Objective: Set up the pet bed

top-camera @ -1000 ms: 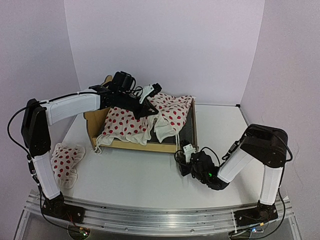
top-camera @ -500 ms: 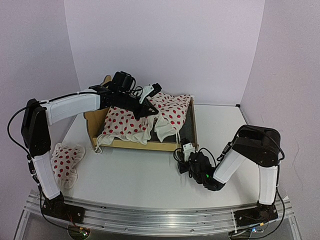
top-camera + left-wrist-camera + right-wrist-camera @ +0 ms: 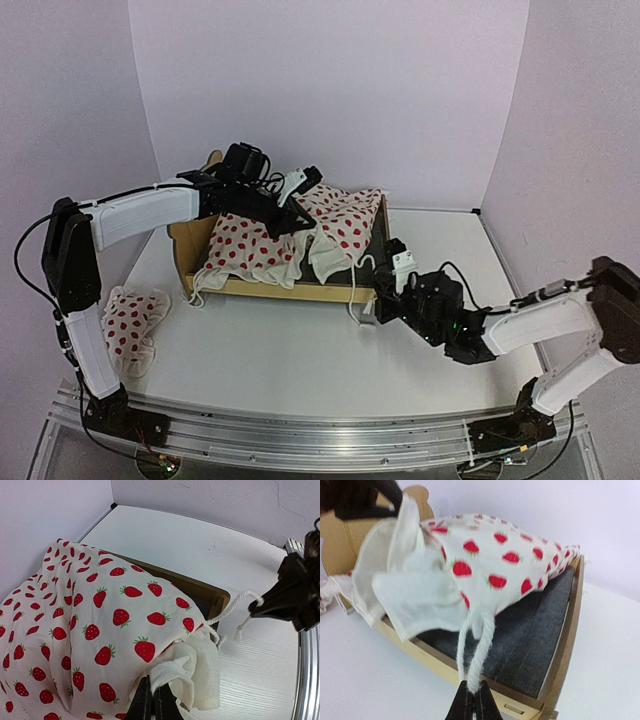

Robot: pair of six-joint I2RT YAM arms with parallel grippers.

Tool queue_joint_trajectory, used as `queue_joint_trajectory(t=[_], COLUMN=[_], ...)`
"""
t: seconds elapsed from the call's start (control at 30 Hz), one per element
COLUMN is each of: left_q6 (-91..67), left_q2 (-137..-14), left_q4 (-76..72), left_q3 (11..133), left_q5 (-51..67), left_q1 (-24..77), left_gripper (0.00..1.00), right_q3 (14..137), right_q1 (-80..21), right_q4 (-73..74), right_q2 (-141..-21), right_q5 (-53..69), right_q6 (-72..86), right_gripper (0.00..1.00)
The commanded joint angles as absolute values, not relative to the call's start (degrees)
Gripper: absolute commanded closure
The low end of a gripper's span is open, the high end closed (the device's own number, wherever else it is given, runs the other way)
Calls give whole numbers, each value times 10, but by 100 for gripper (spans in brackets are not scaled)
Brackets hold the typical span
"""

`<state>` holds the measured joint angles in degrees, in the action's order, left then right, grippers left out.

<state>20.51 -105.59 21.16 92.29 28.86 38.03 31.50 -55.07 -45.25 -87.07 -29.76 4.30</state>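
Observation:
The pet bed [image 3: 268, 289], a light plywood frame with a dark grey mattress [image 3: 540, 625], stands at mid table. A cream strawberry-print cloth [image 3: 250, 248] is bunched over it, leaving the foot end bare. My left gripper [image 3: 292, 216] hovers over the bed, shut on a fold of the cloth's white lining [image 3: 172, 672]. My right gripper [image 3: 380, 303] is at the bed's front right corner. It is shut on the cloth's white cord [image 3: 481, 650], which runs slack from the cloth [image 3: 500, 560] to the gripper.
A small red-dotted pillow [image 3: 130, 322] lies on the table at the left, by the left arm's base. White walls close the table at the back and both sides. In the left wrist view the right gripper [image 3: 280, 597] shows as a dark shape beside the bed's foot corner [image 3: 215, 597].
My right gripper has shut on the white cord and lifted slightly toward the bed's foot corner, while its arm swung out to the right. The left arm and cloth have not moved.

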Motion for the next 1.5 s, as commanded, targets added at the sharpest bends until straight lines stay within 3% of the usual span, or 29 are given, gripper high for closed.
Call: queue_joint_trajectory(t=[0.0,0.13,0.27,0.53,0.7,1.1,1.47], left_q6=[205,207,206,205,211,216,215], left_q2=[-1018,-1014,-1012,-1009,-1006,-1001,-1003], left_q4=[209,207,206,201,204,196,190], left_q3=[918,913,908,903,900,886,883], left_q5=[295,295,295,291,279,274,281], left_q1=[375,374,374,374,374,369,369], left_gripper=[100,100,100,100,100,100,100], right_q3=[351,415,458,544,594,577,594], right_q1=[-555,-555,-551,-436,-425,-423,-405], right_q4=[-227,-111,-104,-132,-143,-161,-62], right_q2=[-763,-727,-729,-840,-915,-948,-994], right_q5=[-265,-250,-255,-103,-52,-34,-17], right_q6=[39,15,-49,-60,-54,27,92], right_gripper=[100,100,100,100,100,100,100])
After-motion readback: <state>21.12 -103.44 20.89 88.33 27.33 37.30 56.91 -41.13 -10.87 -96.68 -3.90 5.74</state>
